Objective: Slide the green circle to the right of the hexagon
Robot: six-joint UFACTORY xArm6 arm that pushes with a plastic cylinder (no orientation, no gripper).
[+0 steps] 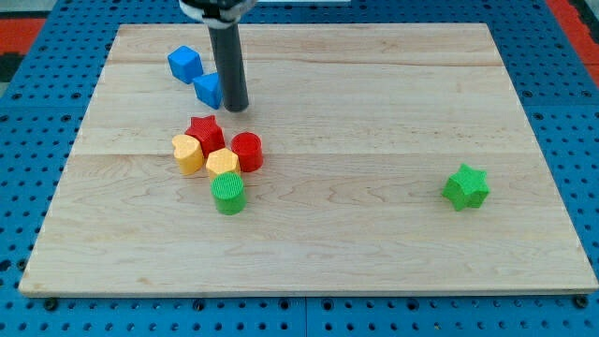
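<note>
The green circle lies left of the board's middle, at the bottom of a tight cluster. Touching it from above is a yellow hexagon. A red circle sits to the hexagon's right, a red star above it, and a yellow block to its left. My tip is above the cluster, next to the right side of a blue block, apart from the green circle.
A second blue block lies near the top left of the wooden board. A green star sits alone at the right. Blue perforated table surrounds the board.
</note>
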